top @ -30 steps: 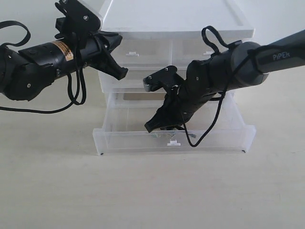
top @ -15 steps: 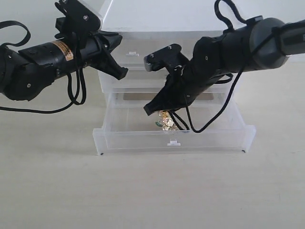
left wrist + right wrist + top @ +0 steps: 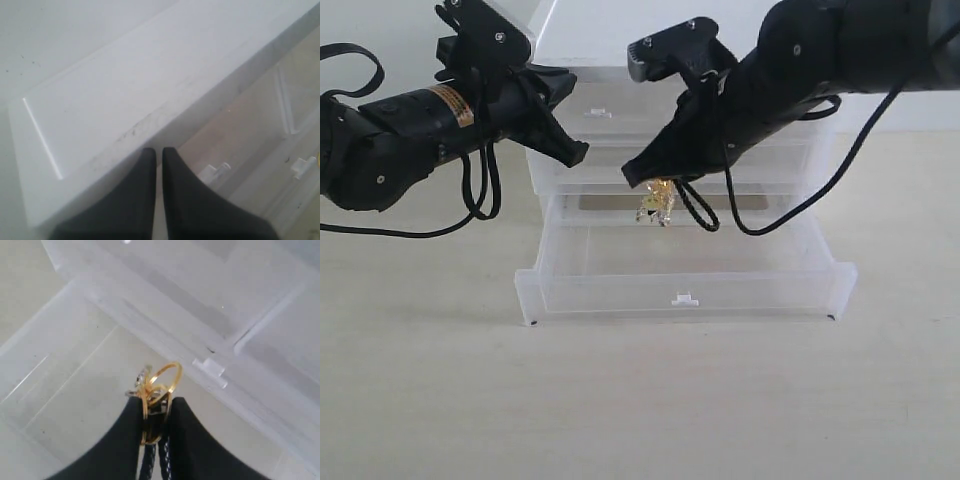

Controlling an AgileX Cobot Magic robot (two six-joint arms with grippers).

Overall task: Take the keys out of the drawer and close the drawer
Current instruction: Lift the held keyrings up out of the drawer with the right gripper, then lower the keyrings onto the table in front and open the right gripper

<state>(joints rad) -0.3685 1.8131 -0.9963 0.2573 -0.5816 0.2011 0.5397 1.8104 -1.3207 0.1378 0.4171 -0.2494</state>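
The right gripper (image 3: 640,180) hangs above the drawer (image 3: 770,292), and its two black fingers (image 3: 131,425) are clamped on the keys (image 3: 656,208). The keys are in the air, above the drawer floor and not touching it. In the exterior view they are over the back part of the drawer, a little to the left of its middle, and they hang just under the fingertips as a small gold bunch. In the right wrist view one gold ring stands out past the fingertips, with some smaller gold and grey pieces beside it. A black cord (image 3: 150,465) runs back through the narrow gap between the fingers.

The drawer is the lowest tier of the white unit (image 3: 690,45), and it stands pulled far out toward the front. Its walls are translucent, and its small tab handle (image 3: 686,298) sits at the middle of the front wall. The middle drawer (image 3: 555,180) above it is pushed in. A black cable (image 3: 760,225) from the right arm hangs in a loop in front of the unit, above the open drawer.

The left gripper (image 3: 577,152) hovers at the upper left part of the unit, well apart from the keys. In the left wrist view its fingers are together, with only a thin slit between them and nothing held there. Beyond them lies the flat white top of the unit. The unit stands on a pale table (image 3: 640,400)
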